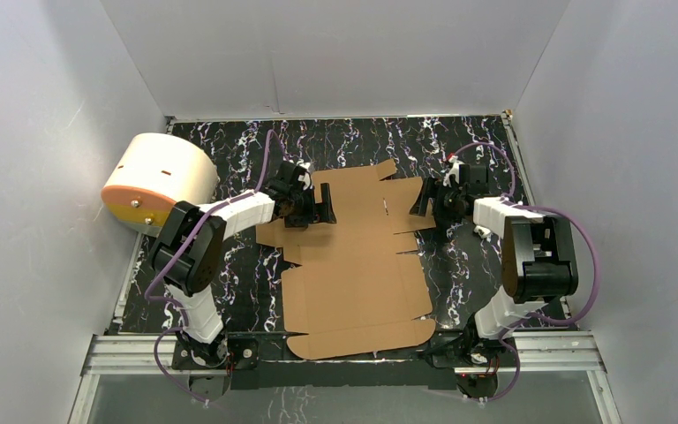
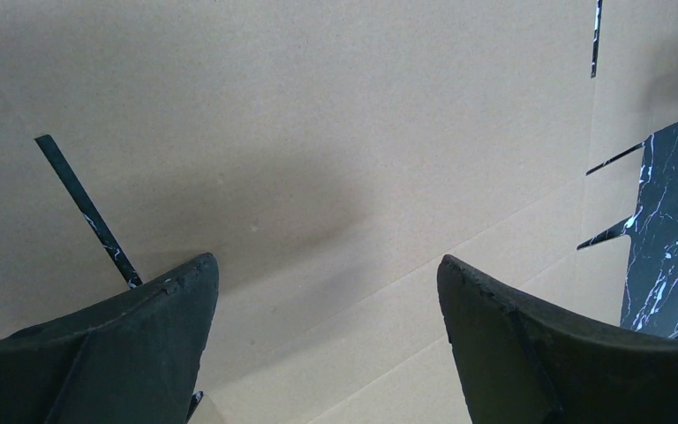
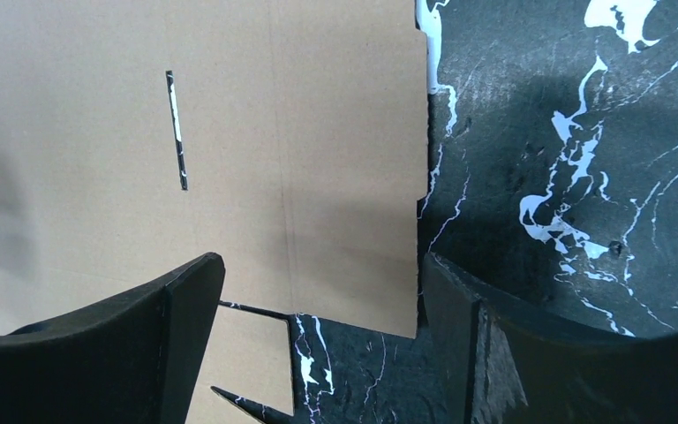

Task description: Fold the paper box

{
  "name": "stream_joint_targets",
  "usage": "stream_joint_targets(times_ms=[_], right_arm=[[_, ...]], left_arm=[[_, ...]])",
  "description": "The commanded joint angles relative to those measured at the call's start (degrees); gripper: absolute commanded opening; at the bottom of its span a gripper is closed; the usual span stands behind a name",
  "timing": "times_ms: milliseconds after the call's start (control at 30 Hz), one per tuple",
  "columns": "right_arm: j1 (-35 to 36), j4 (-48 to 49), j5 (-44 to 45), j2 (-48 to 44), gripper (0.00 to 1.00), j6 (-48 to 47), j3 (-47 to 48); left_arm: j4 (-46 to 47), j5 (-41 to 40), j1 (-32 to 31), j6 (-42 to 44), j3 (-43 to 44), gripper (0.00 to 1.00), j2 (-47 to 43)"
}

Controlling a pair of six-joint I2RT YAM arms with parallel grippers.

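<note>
The paper box (image 1: 353,274) lies unfolded flat on the table (image 1: 463,265); its long axis runs from near edge to far. Left gripper (image 1: 325,204) and right gripper (image 1: 424,200) hang spread, empty, over its far flaps.

Nothing readable anywhere, no text, labels, brands or numbers. paper box (image 1: 357,265): plain brown face in overhead and both wrist views, only cut slots and crease lines showing. cylinder (image 1: 161,181) left of paper box: couple of tiny dark marks on orange face and cream side, too small to tell if lettering.
</note>
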Motion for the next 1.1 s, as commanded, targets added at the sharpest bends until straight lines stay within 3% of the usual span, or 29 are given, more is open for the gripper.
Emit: stream_joint_targets(times_ms=[0, 533, 1067], right_arm=[[-0.23, 4.14, -2.54, 0.18, 0.90, 0.40, -0.85], [0.33, 2.76, -12.80, -5.05, 0.62, 0.30, -0.24], [5.60, 3.45, -14.05, -8.05, 0.63, 1.49, 1.03]], left_arm=[[-0.14, -1.18, -0.43, 0.12, 0.64, 0.91, 0.80], [-0.15, -2.71, -1.07, -0.26, -0.08, 0.91, 2.10], [-0.14, -3.00, -1.20, -0.28, -0.20, 0.91, 2.38]])
